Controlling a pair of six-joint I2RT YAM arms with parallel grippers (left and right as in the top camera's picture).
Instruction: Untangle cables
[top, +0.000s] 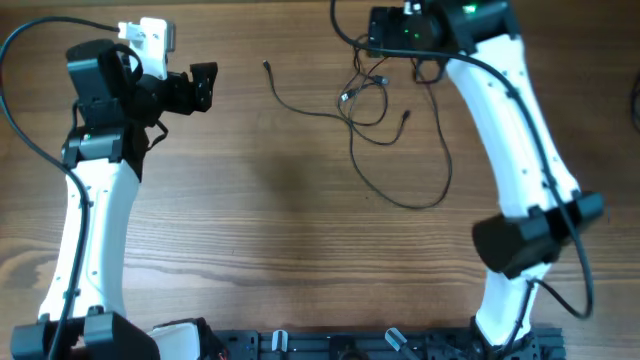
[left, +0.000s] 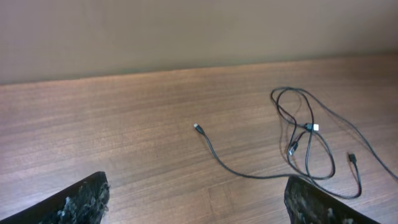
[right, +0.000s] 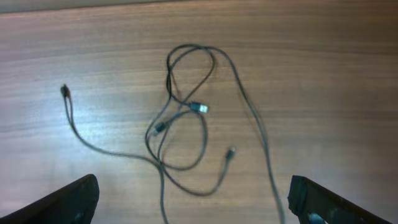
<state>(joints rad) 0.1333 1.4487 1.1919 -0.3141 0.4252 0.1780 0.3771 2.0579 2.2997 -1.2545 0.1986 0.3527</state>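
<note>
Left gripper (left: 198, 182) sits at the left of the table (top: 250, 240), toward the far edge. It hovers off the wood with its jaws wide apart, nothing between them, touching no cord.

The cables (top: 375, 100) lie right of centre near the far edge, well apart from that gripper. Their leftmost bit is a loose end with a small plug (top: 267, 66), lying flat and alone, pointing toward the left arm's side. Further right the cords cross each other in a small cluster of loops. A light-tipped plug (right: 202, 108) sits inside it, with dark plugs close by. Can't tell how many separate cords there are, too thin. From the cluster one long loop (top: 415, 195) sweeps toward the near side and back up.

Right gripper (right: 194, 182) hangs above the cluster, jaws fully spread, empty, not touching.

Step, my read: the cords are partly spread but the cluster is not undone. With both grippers free, this looks like picking the next grab.

Next move probably has one gripper hold a strand at the cluster while the other takes the loose left end or a plug and draws it clear. It calls for a low, exact pinch, since the cord is thin and flat on the wood. Risk: the whole bundle drags along instead of separating.
</note>
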